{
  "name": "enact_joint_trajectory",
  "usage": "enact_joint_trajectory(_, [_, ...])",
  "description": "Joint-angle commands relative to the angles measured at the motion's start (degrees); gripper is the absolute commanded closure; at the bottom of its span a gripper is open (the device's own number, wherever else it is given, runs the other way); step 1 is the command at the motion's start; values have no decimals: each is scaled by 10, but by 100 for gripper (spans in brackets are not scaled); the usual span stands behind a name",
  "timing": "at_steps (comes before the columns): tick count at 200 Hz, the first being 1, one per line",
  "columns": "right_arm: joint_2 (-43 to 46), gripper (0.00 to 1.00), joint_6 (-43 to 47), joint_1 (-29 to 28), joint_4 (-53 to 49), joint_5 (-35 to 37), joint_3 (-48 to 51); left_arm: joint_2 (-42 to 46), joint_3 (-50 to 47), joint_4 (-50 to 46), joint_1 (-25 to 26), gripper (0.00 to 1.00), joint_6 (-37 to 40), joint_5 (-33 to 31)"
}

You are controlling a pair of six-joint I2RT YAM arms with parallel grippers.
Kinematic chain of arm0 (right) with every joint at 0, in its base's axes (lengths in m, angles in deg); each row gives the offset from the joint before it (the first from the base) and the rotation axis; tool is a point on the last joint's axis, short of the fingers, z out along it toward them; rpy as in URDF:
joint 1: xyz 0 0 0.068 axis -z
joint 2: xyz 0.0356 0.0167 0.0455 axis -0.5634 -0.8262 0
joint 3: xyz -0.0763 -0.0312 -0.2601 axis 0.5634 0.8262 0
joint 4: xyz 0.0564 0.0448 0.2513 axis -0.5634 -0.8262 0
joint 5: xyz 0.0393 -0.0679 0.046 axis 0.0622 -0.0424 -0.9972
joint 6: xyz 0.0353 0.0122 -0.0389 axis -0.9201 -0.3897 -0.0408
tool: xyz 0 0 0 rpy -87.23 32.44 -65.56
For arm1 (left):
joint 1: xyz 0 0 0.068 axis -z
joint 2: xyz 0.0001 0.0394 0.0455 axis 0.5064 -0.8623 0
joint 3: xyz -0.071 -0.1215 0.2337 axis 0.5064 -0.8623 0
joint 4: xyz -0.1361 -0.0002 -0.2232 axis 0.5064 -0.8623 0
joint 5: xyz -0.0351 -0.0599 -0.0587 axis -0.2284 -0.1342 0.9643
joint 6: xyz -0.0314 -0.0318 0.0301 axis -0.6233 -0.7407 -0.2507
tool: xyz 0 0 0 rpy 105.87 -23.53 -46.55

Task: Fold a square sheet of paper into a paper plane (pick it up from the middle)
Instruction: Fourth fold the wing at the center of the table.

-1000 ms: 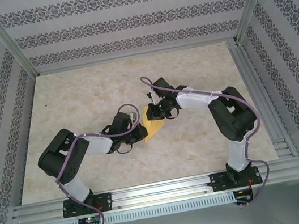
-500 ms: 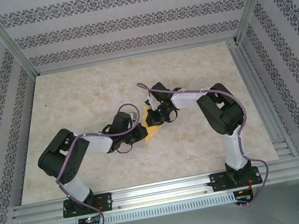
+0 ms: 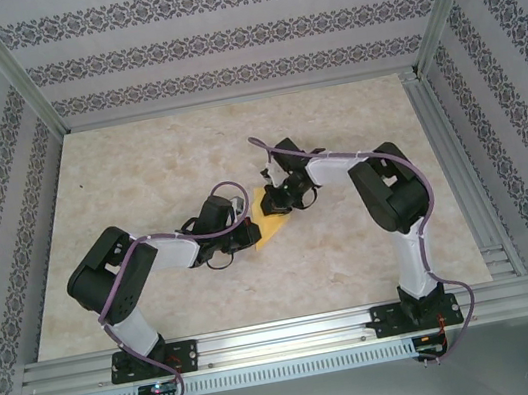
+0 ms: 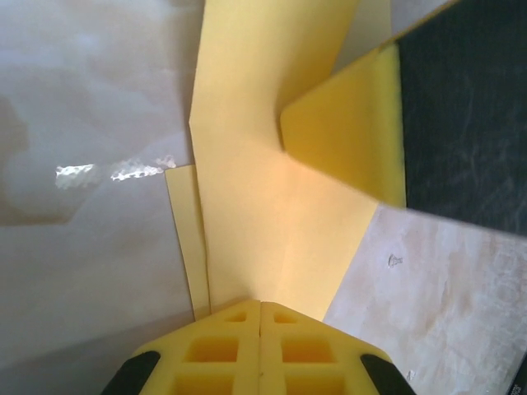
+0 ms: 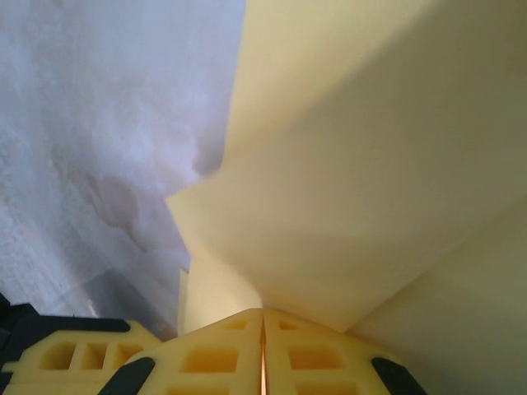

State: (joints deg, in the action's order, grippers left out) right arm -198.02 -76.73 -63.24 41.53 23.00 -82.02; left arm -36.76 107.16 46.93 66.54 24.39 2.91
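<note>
So there's just one sheet of paper here, yellow and already creased into layers. It sits roughly mid-table on the marble-look tabletop, right between the two grippers. The left gripper comes at it from the near-left side and the right gripper from the far-right side, so the sheet bridges the gap between them.

In both wrist views the yellow fingers are pressed together with the left gripper pinching an edge of the sheet and the right gripper's fingers on top of it. From the left wrist you can see a folded flap plus a thin second layer peeking out along the left edge.
</note>
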Motion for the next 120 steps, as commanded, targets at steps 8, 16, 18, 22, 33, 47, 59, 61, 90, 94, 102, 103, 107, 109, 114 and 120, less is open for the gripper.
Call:
enact_joint_trajectory(8, [-19, 90, -13, 21, 33, 52, -21, -30, -21, -133, 3, 99, 28, -8])
enact_joint_trajectory(16, [-21, 90, -13, 23, 33, 62, -25, -30, -21, -133, 3, 99, 30, -7])
enact_joint_trajectory(18, [-22, 89, -13, 24, 32, 63, -26, -30, -21, -134, 3, 99, 30, -8])
enact_joint_trajectory(22, [-24, 89, -14, 26, 32, 69, -27, -30, -20, -135, 4, 100, 30, -7])
enact_joint_trajectory(33, [-28, 89, -16, 30, 30, 84, -33, -29, -19, -136, 4, 99, 32, -6])
enact_joint_trajectory(47, [-34, 89, -20, 37, 28, 100, -42, -30, -18, -138, 5, 100, 34, -5])
enact_joint_trajectory(59, [-37, 89, -20, 42, 27, 111, -49, -30, -18, -138, 6, 100, 36, -5])
enact_joint_trajectory(61, [-38, 89, -22, 42, 26, 113, -50, -30, -18, -138, 5, 100, 36, -4])
enact_joint_trajectory(90, [-46, 88, -23, 56, 24, 131, -68, -29, -18, -138, 6, 100, 37, -4])
enact_joint_trajectory(94, [-48, 88, -23, 58, 24, 133, -71, -29, -18, -138, 6, 99, 37, -3])
enact_joint_trajectory(102, [-51, 88, -23, 62, 23, 136, -77, -29, -18, -139, 6, 99, 38, -4])
enact_joint_trajectory(103, [-51, 87, -23, 62, 22, 136, -77, -29, -18, -138, 6, 100, 38, -4])
enact_joint_trajectory(107, [-53, 87, -22, 64, 20, 139, -81, -29, -18, -139, 7, 100, 37, -4])
enact_joint_trajectory(109, [-55, 87, -23, 64, 19, 140, -82, -30, -18, -138, 6, 100, 38, -4])
enact_joint_trajectory(114, [-57, 87, -22, 67, 17, 141, -86, -29, -18, -139, 6, 100, 38, -4])
enact_joint_trajectory(120, [-60, 87, -20, 69, 15, 144, -90, -28, -18, -138, 7, 100, 37, -4])
